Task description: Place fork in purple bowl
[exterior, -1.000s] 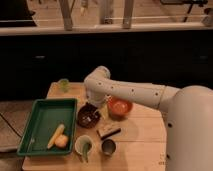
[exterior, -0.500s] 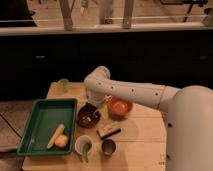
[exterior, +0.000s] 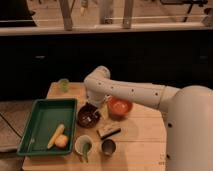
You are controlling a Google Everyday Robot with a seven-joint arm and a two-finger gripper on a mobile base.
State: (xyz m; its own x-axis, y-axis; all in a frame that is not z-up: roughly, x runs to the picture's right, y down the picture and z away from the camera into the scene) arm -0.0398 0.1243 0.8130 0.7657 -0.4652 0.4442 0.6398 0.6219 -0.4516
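The dark purple bowl point(exterior: 87, 117) sits on the wooden table point(exterior: 145, 135), right of the green tray. My white arm comes in from the right, bends at its elbow and points down. My gripper point(exterior: 94, 107) hangs right over the bowl's far rim. A thin pale streak point(exterior: 90, 119) shows inside the bowl, just under the gripper. It may be the fork, but I cannot tell for sure, nor whether the gripper touches it.
An orange bowl point(exterior: 120, 107) stands right of the purple one. The green tray point(exterior: 40, 117) holds a yellow item point(exterior: 55, 135) and an orange fruit point(exterior: 62, 142). In front are a pale cup with a green utensil point(exterior: 83, 145), a dark cup point(exterior: 108, 147) and a brown bar point(exterior: 109, 131). A small green cup point(exterior: 63, 85) stands at the back.
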